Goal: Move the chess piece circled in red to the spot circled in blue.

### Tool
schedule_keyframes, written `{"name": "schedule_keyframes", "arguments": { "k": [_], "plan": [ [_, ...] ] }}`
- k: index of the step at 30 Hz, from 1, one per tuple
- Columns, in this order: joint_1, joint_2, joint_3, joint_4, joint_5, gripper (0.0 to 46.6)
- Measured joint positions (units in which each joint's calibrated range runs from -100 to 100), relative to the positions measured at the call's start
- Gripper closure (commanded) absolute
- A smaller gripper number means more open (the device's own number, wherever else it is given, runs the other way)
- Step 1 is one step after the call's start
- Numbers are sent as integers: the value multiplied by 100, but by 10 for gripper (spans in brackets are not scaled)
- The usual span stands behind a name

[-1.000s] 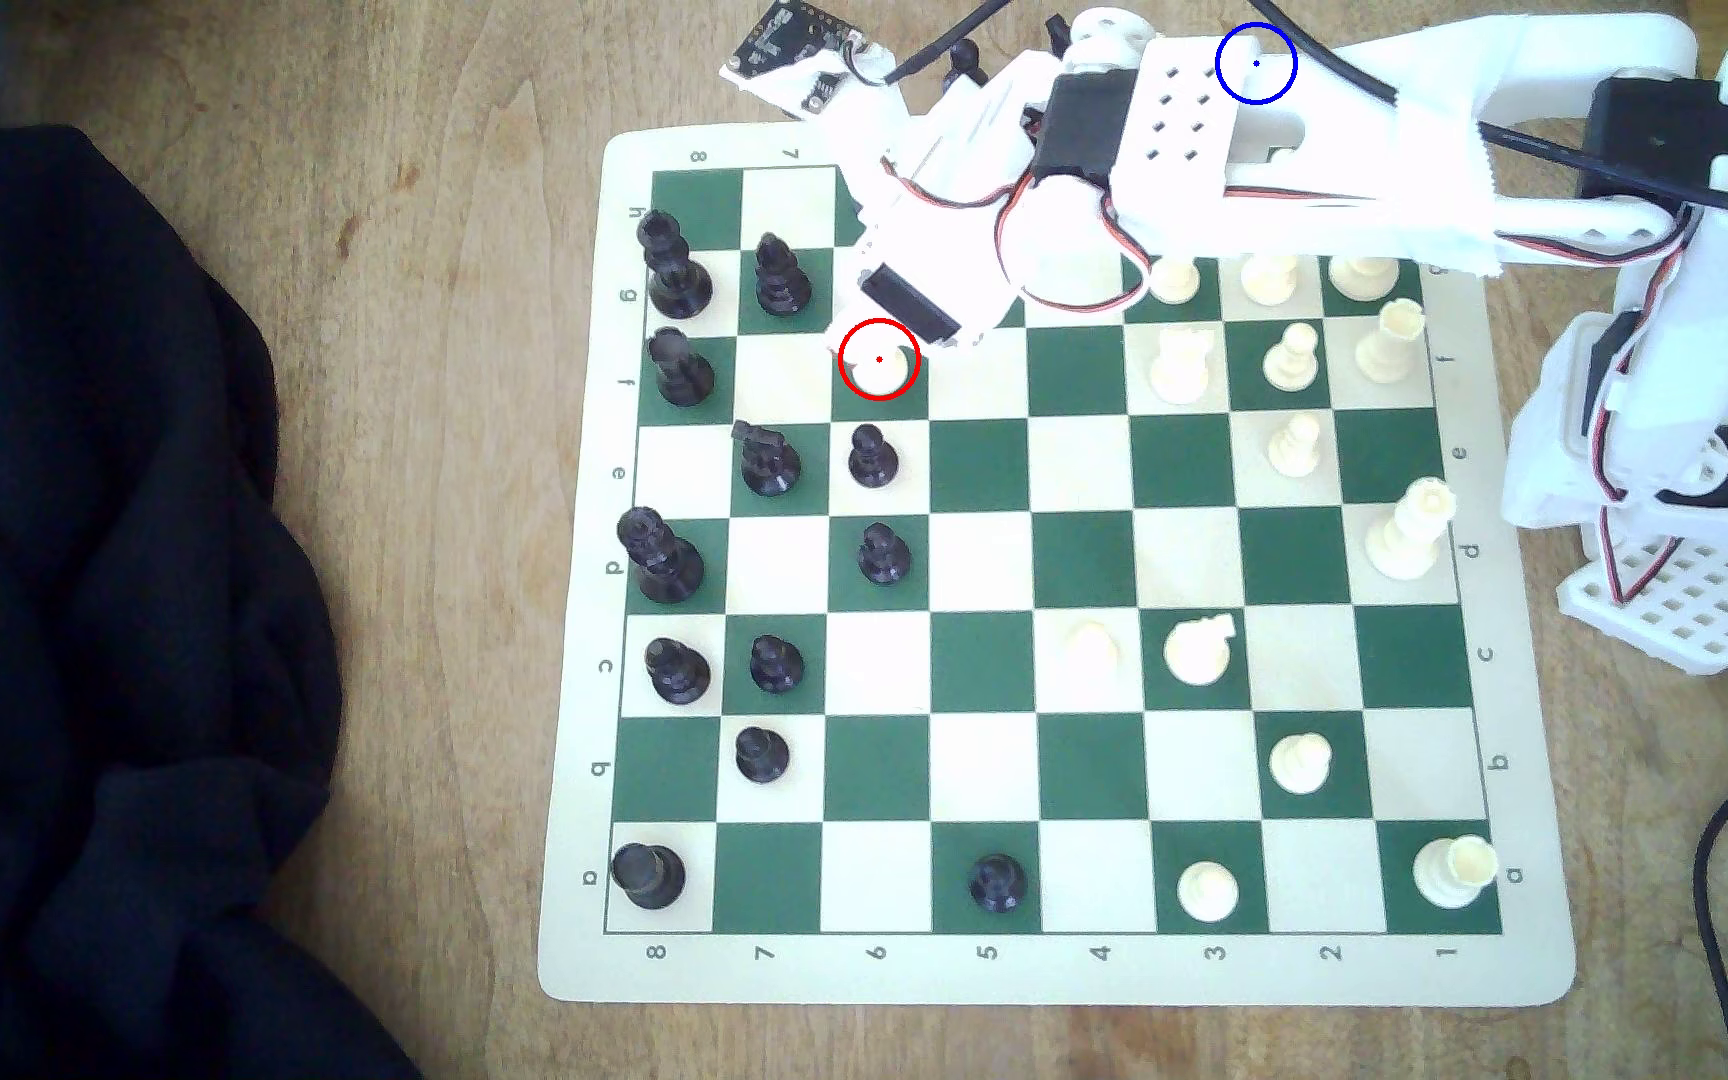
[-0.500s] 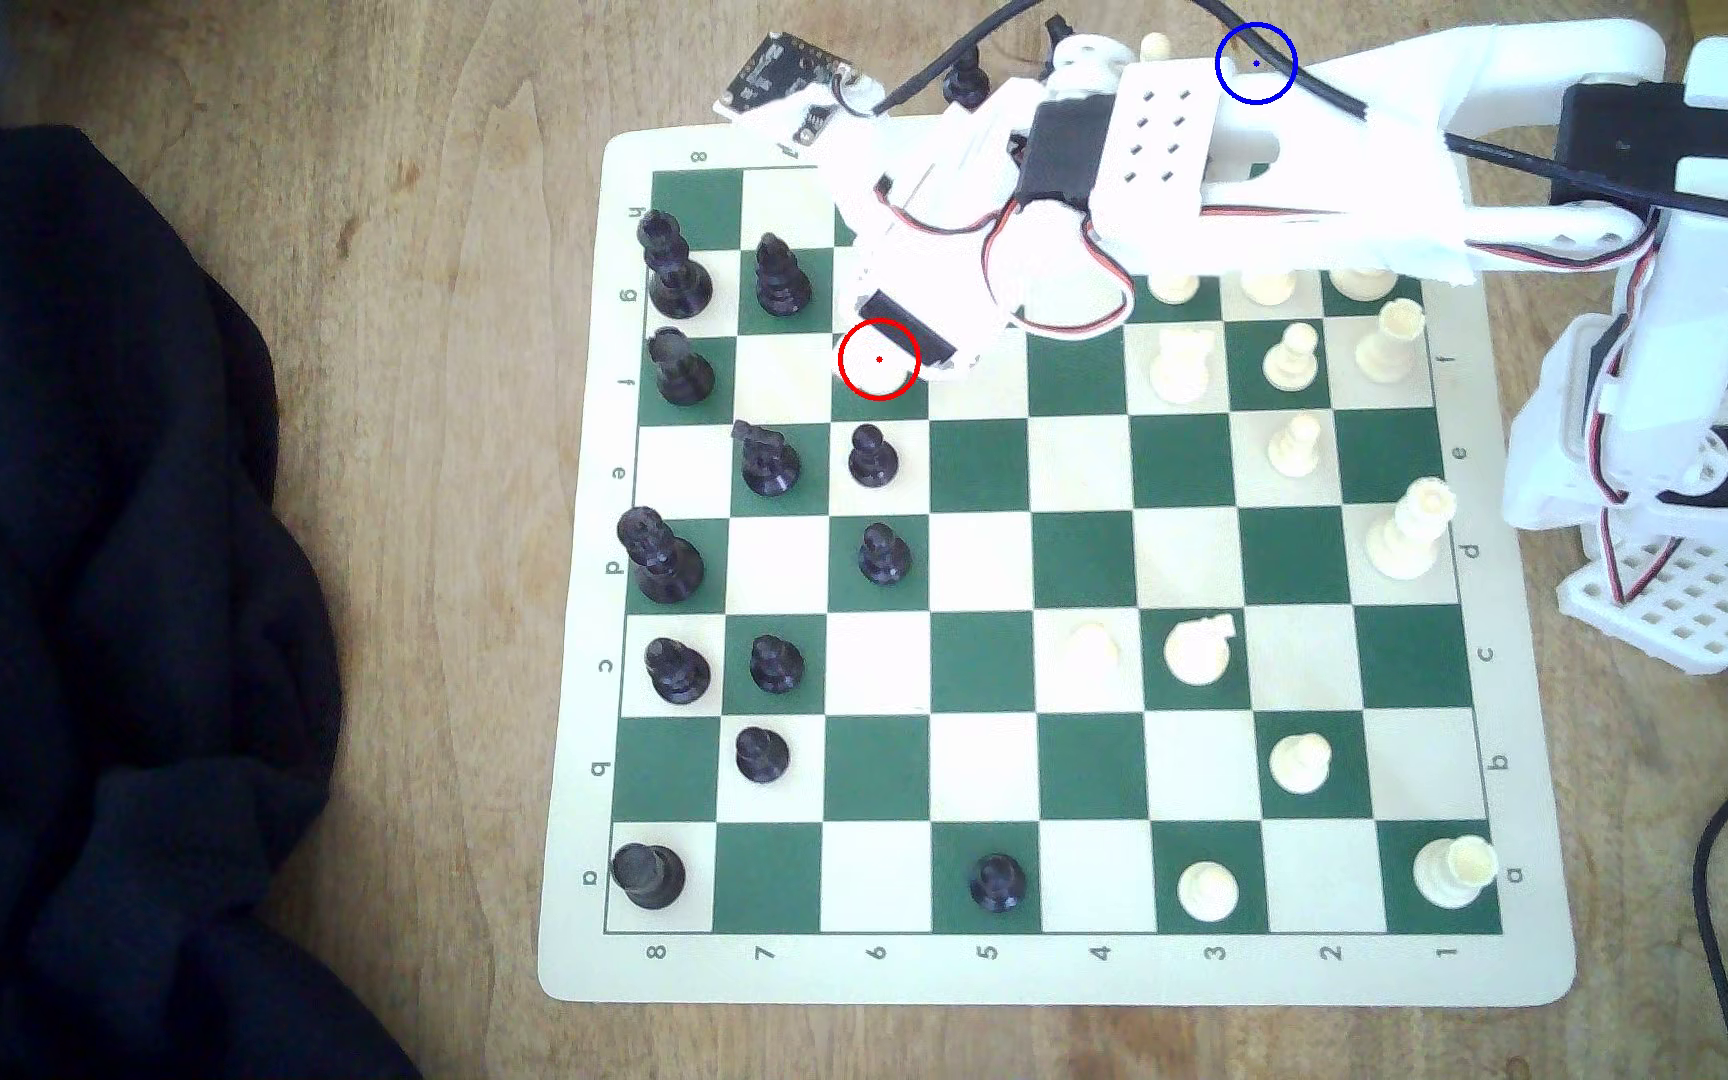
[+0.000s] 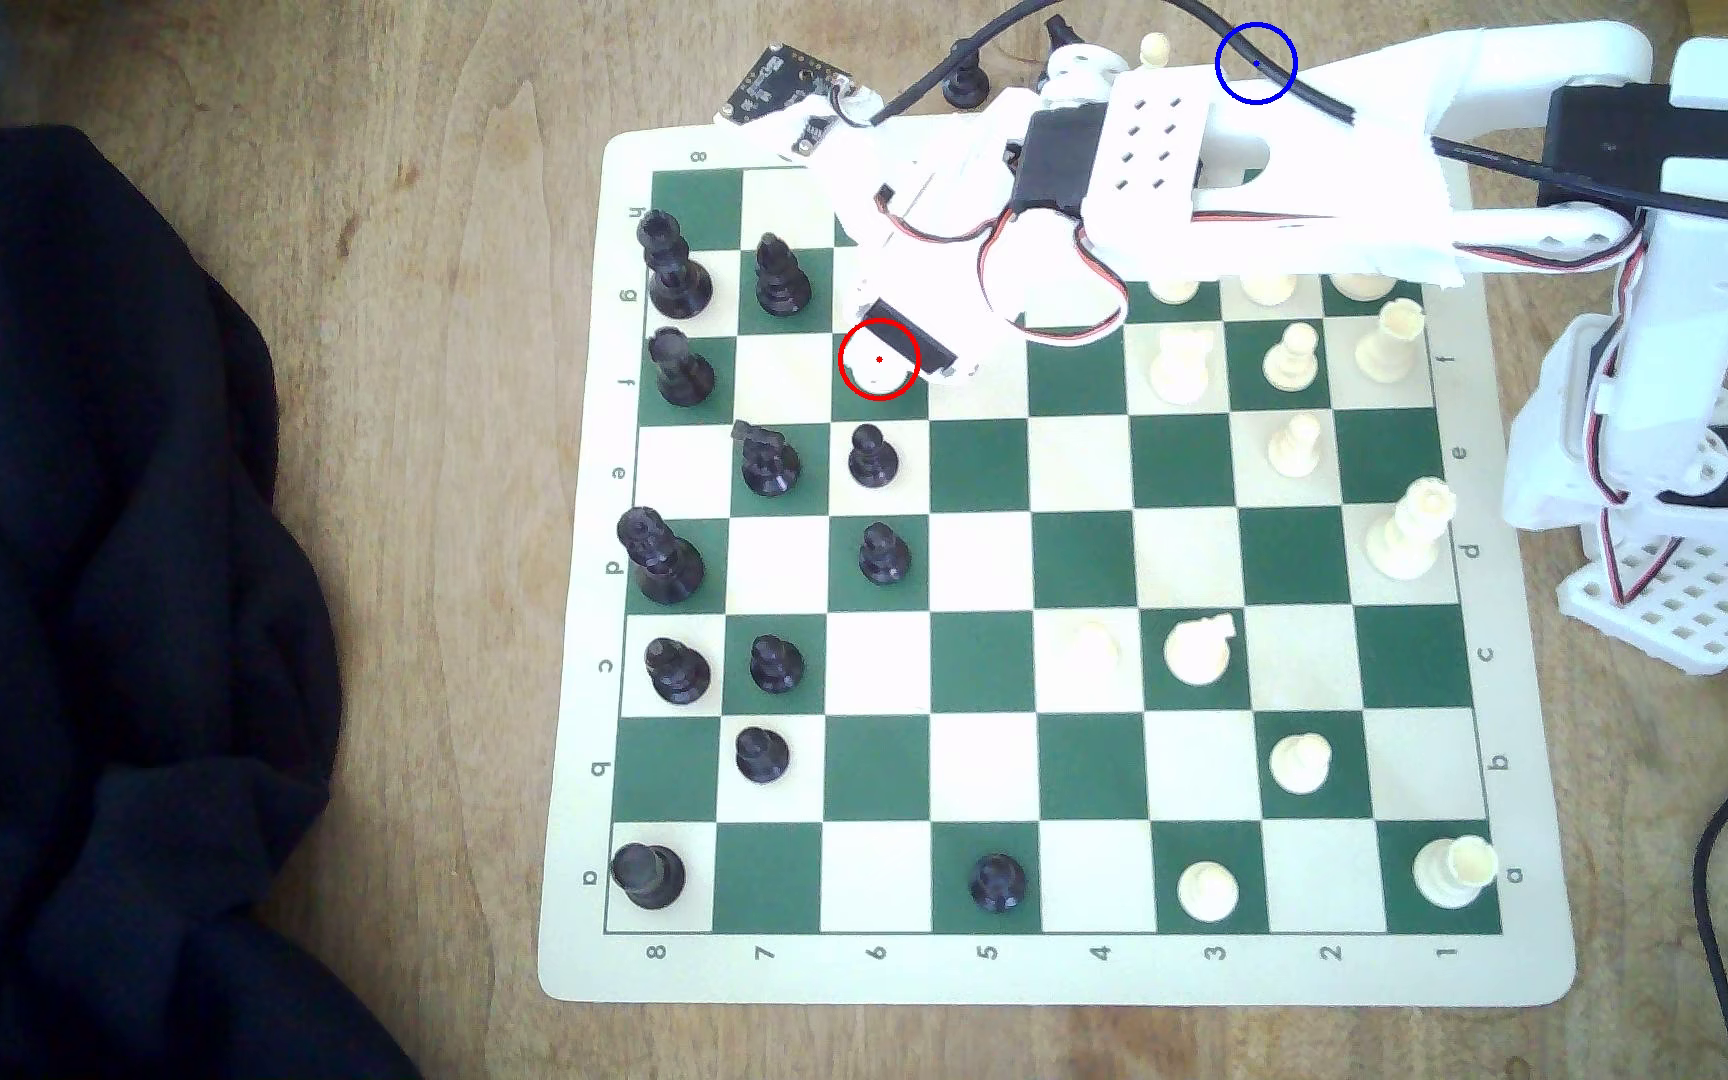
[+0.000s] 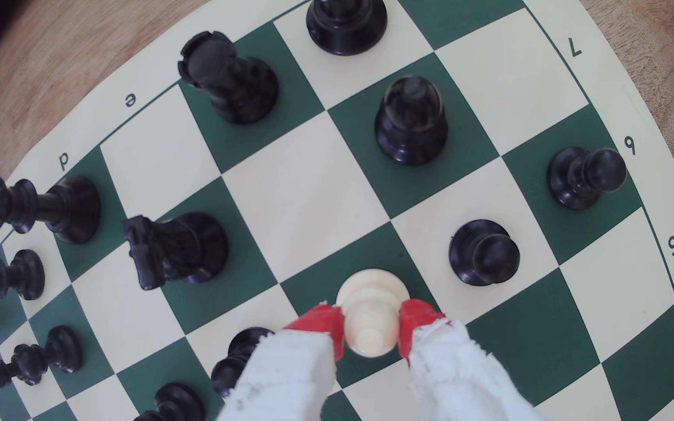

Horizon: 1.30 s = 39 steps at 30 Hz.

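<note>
The cream-white chess piece (image 4: 372, 320) is standing upright on a green square of the chessboard (image 3: 985, 966), inside the red ring (image 3: 879, 358) in the exterior view. The gripper (image 4: 371, 330) is clamping it, red fingertips (image 4: 329, 326) pressing both sides of its body. The blue-ringed spot (image 3: 1256, 63) is lying off the board on the wooden table (image 3: 475, 312), well apart, a black cable (image 3: 1307, 88) crossing it.

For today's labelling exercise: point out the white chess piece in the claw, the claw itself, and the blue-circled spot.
white chess piece (image 4: 372, 320): wrist view, on its body.
claw (image 4: 372, 330): wrist view, midway between the red fingertips.
blue-circled spot (image 3: 1244, 47): exterior view, bare wood inside the ring.
</note>
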Motion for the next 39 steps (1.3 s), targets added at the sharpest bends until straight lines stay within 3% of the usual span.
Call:
{"name": "schedule_keyframes", "arguments": {
  "k": [13, 22, 29, 39],
  "plan": [
    [0, -344, -99, 327, 0, 453],
    [-74, -2438, 99, 1108, 10, 454],
    [973, -3762, 1681, 1108, 244, 454],
    [2596, -4709, 2576, 1020, 552, 454]
  ]
}}
